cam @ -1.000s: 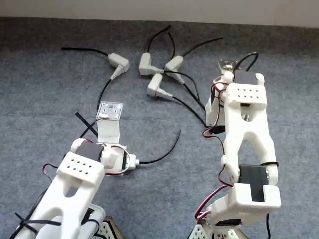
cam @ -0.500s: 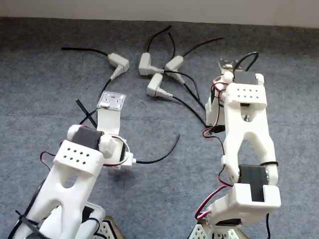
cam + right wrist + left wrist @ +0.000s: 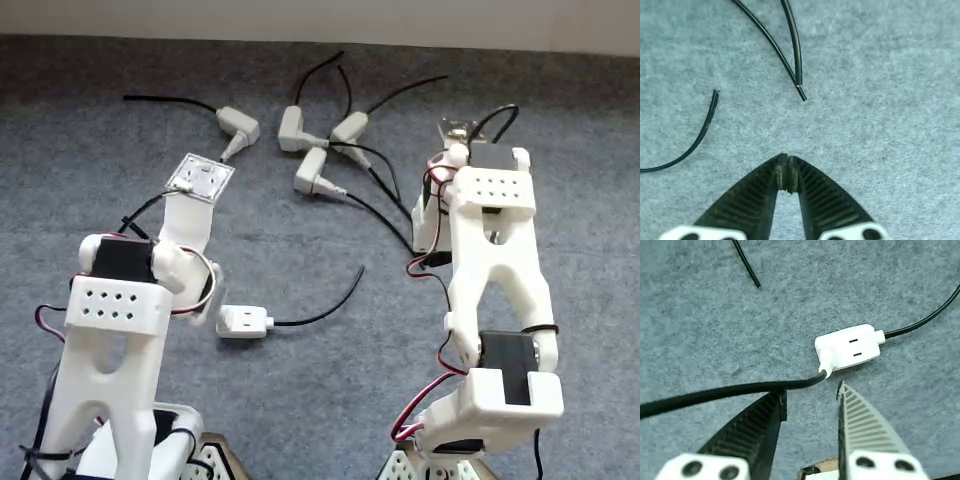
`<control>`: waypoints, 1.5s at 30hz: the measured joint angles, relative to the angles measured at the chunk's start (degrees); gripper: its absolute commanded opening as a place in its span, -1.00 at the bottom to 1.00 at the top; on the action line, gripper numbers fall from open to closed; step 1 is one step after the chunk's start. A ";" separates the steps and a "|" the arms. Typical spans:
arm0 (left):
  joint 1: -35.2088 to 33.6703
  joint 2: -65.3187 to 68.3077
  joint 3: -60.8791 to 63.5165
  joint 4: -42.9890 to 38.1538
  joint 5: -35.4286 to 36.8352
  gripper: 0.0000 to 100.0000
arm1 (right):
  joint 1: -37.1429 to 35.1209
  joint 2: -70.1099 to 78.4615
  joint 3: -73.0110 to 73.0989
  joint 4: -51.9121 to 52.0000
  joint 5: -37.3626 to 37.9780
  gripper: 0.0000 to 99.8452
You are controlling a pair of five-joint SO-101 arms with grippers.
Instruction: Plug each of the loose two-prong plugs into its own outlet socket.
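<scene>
From where I stood, the left gripper (image 3: 811,391) hung over the grey carpet (image 3: 60,180) with its jaws spread and nothing between them. Just ahead of its tips lay a white connector (image 3: 847,347) with two slots showing on its upper face. A black cord (image 3: 715,392) ran from the stub at its near end straight across the gap in front of the jaws. Whether that stub was a plug already seated, I could not tell. Close by that arm's right side sat a loose socket (image 3: 243,320), slots up, its lead trailing off to the right. Farther along, three white plugs (image 3: 315,172) lay bunched together, their cords crossing. The right gripper (image 3: 787,160) was pinched closed on nothing, over bare carpet and cut cord ends.

To my eye, the left arm had just let go and was backing up and away. For another grip, it would want to clear the cord and straddle the white body across its flat sides, leaving the slots uncovered. Nipping the cord would only drag the piece askew.
</scene>
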 measured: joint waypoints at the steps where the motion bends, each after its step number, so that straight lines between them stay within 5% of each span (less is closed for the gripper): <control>1: -0.44 0.00 0.00 0.00 -3.78 -0.65 | 0.00 0.00 0.00 0.00 0.00 -0.99; 16: 4.40 0.00 -12.48 0.00 -32.09 -0.49 | 0.00 0.00 0.00 0.00 0.00 -0.99; 28: 7.12 0.00 -21.10 -0.35 -62.51 -0.49 | 0.00 0.00 0.00 0.00 0.00 -0.99; 37: 16.97 0.00 -31.12 -0.35 -63.12 -0.49 | 0.00 0.00 0.00 0.00 0.00 -0.99; 45: 21.98 0.00 -16.97 -0.88 -64.88 -0.49 | 0.00 0.00 0.00 0.00 0.00 -0.98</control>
